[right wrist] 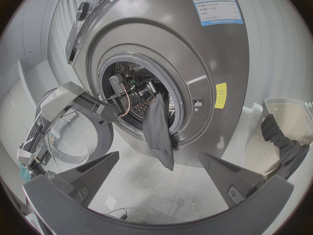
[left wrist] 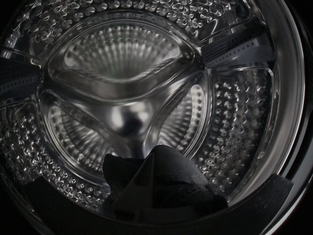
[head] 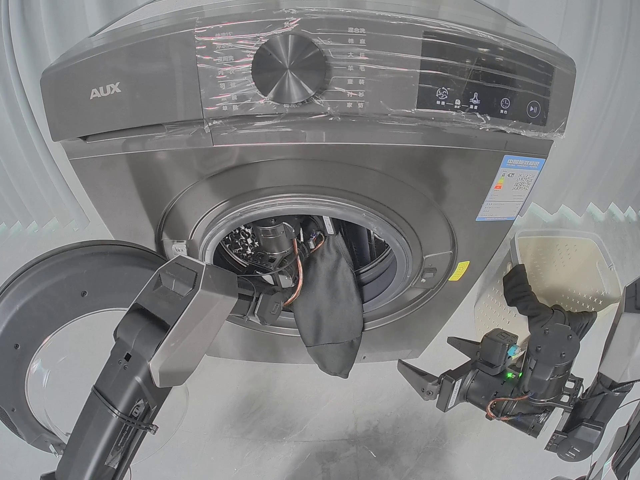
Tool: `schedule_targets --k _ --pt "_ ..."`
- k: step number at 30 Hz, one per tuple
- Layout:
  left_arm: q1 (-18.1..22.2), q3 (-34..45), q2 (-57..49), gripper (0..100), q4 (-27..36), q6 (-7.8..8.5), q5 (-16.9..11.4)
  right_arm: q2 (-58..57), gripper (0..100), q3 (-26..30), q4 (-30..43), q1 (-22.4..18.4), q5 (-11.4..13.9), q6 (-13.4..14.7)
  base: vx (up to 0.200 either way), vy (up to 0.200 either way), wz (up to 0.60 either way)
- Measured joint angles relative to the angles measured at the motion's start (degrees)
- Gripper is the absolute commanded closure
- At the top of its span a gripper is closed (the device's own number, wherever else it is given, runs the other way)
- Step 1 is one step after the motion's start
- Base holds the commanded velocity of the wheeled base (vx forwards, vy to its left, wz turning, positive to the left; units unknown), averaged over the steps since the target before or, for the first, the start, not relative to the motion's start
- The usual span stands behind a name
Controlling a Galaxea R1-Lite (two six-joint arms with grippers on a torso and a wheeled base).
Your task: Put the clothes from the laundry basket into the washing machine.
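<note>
Feeding the washing machine (head: 320, 161) a dark cloth (head: 330, 308) with the left tool (left wrist: 146, 180).

The machine's round door (head: 60, 328) is hanging wide open on the left, so the drum is easy to get to. The laundry basket (head: 600, 248) is sitting on the floor just beside the machine on the right, and a second dark cloth (head: 527, 298) is hanging over its edge. The dark cloth is lying half in and half out. Its top is going into the drum and the rest is hanging down over the rim, I think because only one end is being held. The left arm (head: 180, 315) is bending at the elbow and reaching through the opening, and its tool is squeezing a bunch of that cloth deep inside. The right arm is resting low near the basket, with its tool (head: 427, 355) spread wide, holding nothing and pointing toward the machine.
</note>
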Motion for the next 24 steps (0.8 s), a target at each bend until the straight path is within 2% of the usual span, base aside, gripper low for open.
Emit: schedule_targets --k 6,10,19,24 --pt "0.17 -1.16 1.50 0 0.34 -0.11 0.52 0.02 0 0.04 0.00 0.00 0.00 -0.02 0.000 0.000 0.00" --pt "0.11 3.33 0.52 0 0.76 -0.09 -0.11 0.02 0 0.06 0.00 0.02 0.02 -0.02 0.000 0.000 0.00" --pt "-1.46 25.16 -6.41 0 3.35 0.55 -5.64 0.02 0 0.06 0.00 0.06 0.02 -0.02 0.000 0.000 0.00" --pt "-2.21 33.57 -10.42 0 6.16 3.50 -10.18 0.05 0 0.06 -0.02 0.24 0.05 0.00 0.000 0.000 0.00"
